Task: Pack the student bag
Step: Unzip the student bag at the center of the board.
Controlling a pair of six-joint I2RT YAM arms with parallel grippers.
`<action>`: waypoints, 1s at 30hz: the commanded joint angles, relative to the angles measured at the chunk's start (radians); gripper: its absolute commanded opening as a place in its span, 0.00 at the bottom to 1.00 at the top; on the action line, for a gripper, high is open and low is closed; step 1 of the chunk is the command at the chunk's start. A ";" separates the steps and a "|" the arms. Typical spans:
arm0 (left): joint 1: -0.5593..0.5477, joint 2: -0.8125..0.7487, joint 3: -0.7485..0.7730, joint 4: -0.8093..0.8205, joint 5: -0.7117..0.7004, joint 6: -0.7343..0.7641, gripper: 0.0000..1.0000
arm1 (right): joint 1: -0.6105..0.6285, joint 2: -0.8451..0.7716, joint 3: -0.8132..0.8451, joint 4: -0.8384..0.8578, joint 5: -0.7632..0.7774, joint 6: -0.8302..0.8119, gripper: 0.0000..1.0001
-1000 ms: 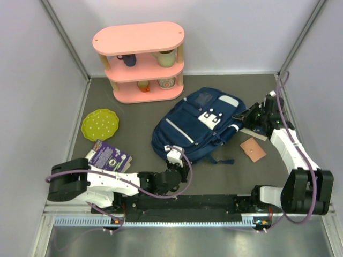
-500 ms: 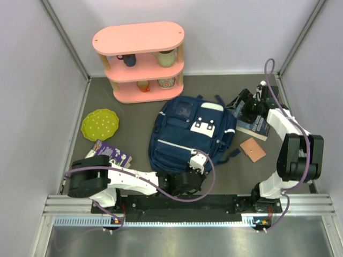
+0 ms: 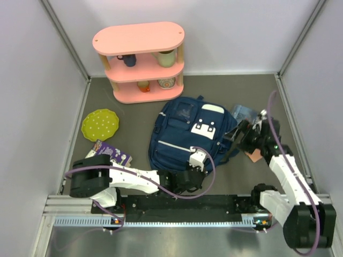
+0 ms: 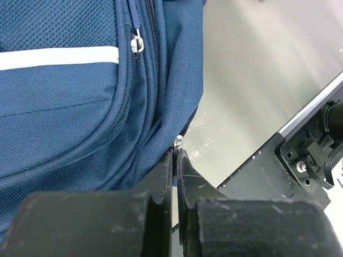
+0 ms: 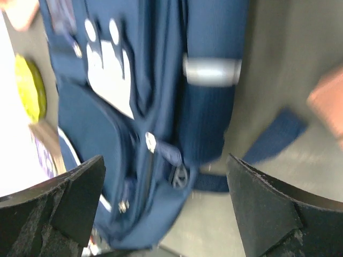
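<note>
L gripper [image 4: 176, 152] pressed together at student bag [image 3: 185, 134] edge, prob. pinching zip pull [image 4: 177, 141]; R gripper [image 5: 166, 182] spread wide.

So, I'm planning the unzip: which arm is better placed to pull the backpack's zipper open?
Left, likely. The left fingers are shut right at a zipper pull on the student bag, at its near edge. The right fingers are open, beside the bag, holding nothing.
</note>
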 commanded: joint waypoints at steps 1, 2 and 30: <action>0.013 -0.015 0.068 0.049 -0.012 0.037 0.00 | 0.060 -0.162 -0.145 -0.058 -0.057 0.109 0.88; 0.014 -0.016 0.071 0.046 -0.011 0.037 0.00 | 0.065 -0.201 -0.190 -0.067 -0.065 0.123 0.87; 0.014 -0.030 0.041 0.126 0.097 0.092 0.00 | 0.227 -0.132 -0.250 0.200 -0.035 0.278 0.00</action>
